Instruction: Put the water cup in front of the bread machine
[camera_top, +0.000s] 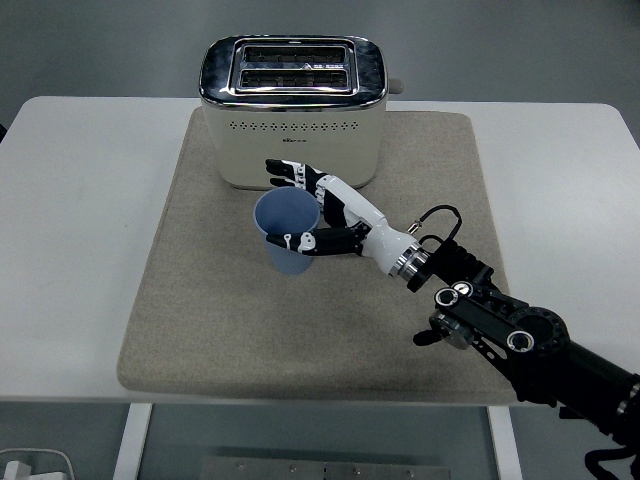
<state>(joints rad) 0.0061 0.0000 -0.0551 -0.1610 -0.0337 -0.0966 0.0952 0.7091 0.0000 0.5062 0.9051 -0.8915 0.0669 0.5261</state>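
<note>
A blue water cup (287, 258) stands upright on the beige mat (200, 300), just in front of the cream and chrome bread machine (292, 110). My right hand (281, 206) reaches in from the lower right and wraps the cup's right side. Its fingers (296, 174) pass behind the rim and its thumb (298, 241) presses on the front wall. The cup is empty inside. The left arm is out of view.
The mat covers the middle of the white table (70, 200). The bread machine stands at the mat's far edge, with two empty slots on top. My right forearm (500, 330) crosses the mat's lower right corner.
</note>
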